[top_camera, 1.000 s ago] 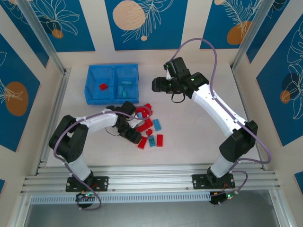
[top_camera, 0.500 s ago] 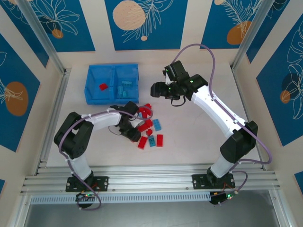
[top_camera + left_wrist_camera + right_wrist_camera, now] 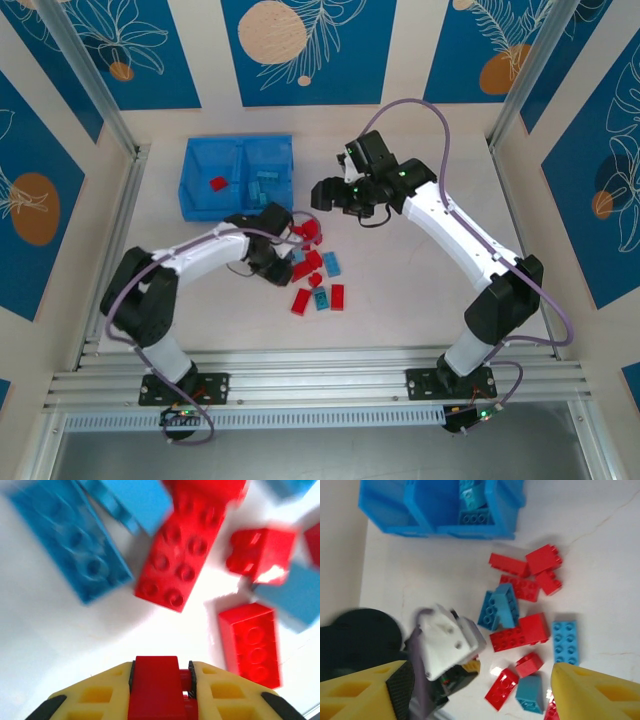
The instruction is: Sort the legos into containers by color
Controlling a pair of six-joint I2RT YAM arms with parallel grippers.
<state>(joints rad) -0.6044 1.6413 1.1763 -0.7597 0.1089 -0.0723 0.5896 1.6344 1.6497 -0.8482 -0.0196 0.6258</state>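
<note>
**Top external view.** You have one blue tray (image 3: pixel 235 209) at the far left of the table (image 3: pixel 410 300).
- Left compartment: a single red brick (image 3: pixel 217 184).
- Right compartment: several light blue bricks (image 3: pixel 265 186).
- The loose legos (image 3: pixel 331 264), red and light blue mixed, lie in a cluster on the table just in front of the tray's right corner.
- Your left gripper (image 3: pixel 285 262) is down at the left edge of that cluster. From this view you cannot tell how its jaws stand.
- Your right gripper (image 3: pixel 322 195) hangs beyond the cluster, to the right of the tray and apart from it.

**Left wrist view.** Your left gripper (image 3: pixel 160 672) is closed on a held red piece (image 3: pixel 153 690), which is clamped between the two yellow fingers (image 3: pixel 225 692). On the white table beyond it, blurred, you have:
- a long red eight-stud brick (image 3: pixel 182 555);
- a long blue brick (image 3: pixel 70 545) to its left, just beside it;
- a smaller red block (image 3: pixel 257 555) to its right;
- a red brick showing a single row of three rings, nearest the fingers.

**Right wrist view.** Your right gripper (image 3: pixel 480 672) has its jaws wide apart, one yellow finger at each lower corner, and it hovers above the table.
- The tray (image 3: pixel 435 530) sits at the top, with light blue bricks (image 3: pixel 472 505) in one compartment.
- The loose legos (image 3: pixel 520 587) are spread on the table below it.
- The left arm's white wrist (image 3: pixel 450 645) lies at the cluster's left edge.
</note>
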